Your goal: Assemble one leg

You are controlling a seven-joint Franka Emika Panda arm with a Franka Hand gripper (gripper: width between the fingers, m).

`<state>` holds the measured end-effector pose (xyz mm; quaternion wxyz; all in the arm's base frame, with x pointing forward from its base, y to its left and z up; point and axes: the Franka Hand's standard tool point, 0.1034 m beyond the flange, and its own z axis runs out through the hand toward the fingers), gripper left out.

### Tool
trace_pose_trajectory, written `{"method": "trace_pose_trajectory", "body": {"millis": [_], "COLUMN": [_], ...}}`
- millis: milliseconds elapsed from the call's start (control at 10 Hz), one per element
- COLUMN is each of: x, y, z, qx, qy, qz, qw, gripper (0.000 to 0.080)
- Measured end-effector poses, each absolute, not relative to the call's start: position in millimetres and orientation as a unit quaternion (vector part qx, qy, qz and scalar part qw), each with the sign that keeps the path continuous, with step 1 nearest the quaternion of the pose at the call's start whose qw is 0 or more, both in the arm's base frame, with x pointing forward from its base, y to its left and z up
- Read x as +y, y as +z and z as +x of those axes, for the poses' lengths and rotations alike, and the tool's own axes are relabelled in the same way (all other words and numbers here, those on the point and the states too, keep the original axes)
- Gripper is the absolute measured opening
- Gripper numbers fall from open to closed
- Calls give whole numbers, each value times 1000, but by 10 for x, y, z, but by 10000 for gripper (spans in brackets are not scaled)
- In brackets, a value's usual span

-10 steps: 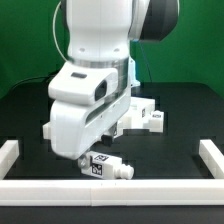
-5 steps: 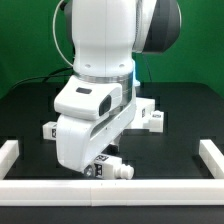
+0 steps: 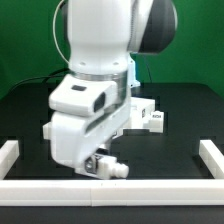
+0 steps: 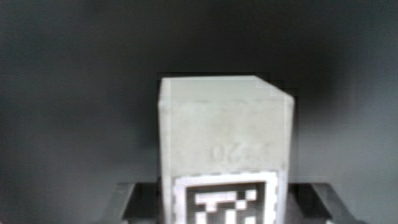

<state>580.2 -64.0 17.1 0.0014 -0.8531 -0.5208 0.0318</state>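
claw [image 3: 96, 163] down at leg [image 4: 222, 120] tagged end; jaws grip it.

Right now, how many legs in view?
1 for sure: the leg lying at the gripper. Tagged white parts behind the arm may be more; partly hidden.

A white square-section leg [image 4: 222, 130] fills the middle of the wrist view, seen lengthwise with one broad flat face turned to the camera, its plastic faintly mottled and its far end cut square. At the end nearest the camera it carries a black-and-white square tag [image 4: 226, 200], partly cut off by the frame edge. A plain dark surface [image 4: 71, 80] lies all around it, and blurred grey shapes flank the tagged end, too dim to identify.
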Motion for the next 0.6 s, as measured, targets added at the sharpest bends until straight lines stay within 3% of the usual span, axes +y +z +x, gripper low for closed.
{"method": "trace_pose_trajectory", "body": {"millis": [300, 600], "x": [-1148, -1192], "y": [164, 160], "z": [5388, 5345], "qx": [-517, -515], "qy": [52, 42], "qz": [-855, -856], "qw": [7, 1], "gripper": [281, 281]}}
